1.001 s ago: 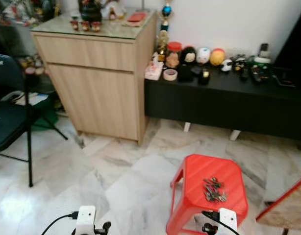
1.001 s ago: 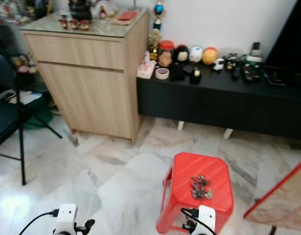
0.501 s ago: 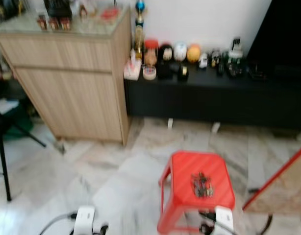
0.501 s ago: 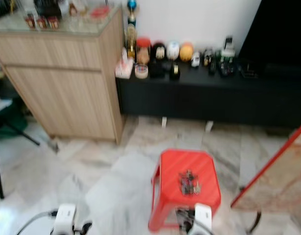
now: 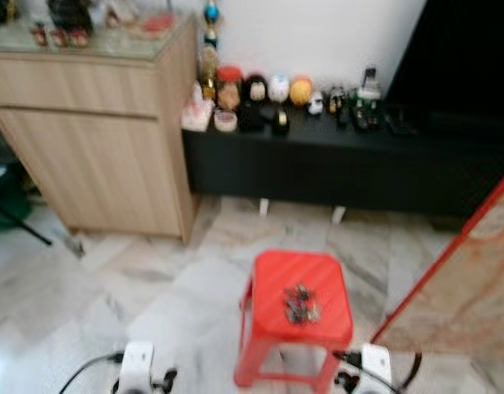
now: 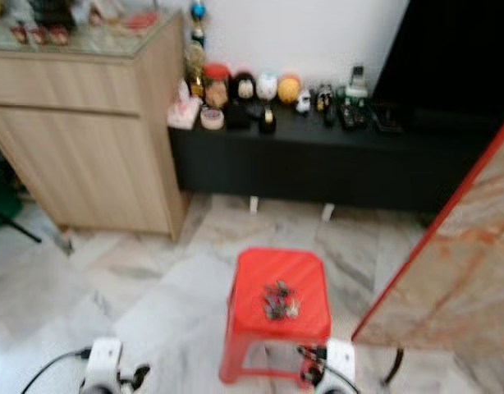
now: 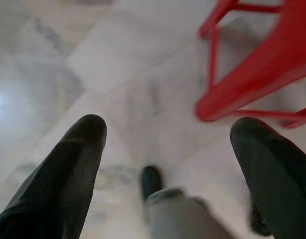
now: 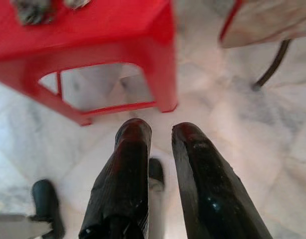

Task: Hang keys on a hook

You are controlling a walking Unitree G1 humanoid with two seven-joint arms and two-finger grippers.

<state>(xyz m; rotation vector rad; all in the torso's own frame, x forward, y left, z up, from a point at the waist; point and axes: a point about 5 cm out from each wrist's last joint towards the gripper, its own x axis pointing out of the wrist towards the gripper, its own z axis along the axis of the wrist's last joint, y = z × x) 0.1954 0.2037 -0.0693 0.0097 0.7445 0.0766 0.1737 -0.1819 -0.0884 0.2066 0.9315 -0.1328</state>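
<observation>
1. Against the frame from a second ago, my head view had swung: the red stool now sat nearer the middle, the wooden cabinet had slid toward the left edge, and the dark chair had mostly dropped out of sight. I read that as camera motion, not things moving.
2. A marble-patterned panel with a red edge took up much more of the right side than it did before.
3. The keys lay in a small heap at about the centre of the stool's seat, on the same spot of it as earlier.
4. The left claw hung low over the marble floor, its fingers spread wide and holding nothing; the stool's legs stood just beside it.
5. The right claw hung below the stool's near edge, its fingers drawn close with a narrow gap and nothing between them. The keys lay above it on the seat, well apart from the fingertips.
6. The long black shelf along the wall carried small ornaments.
</observation>
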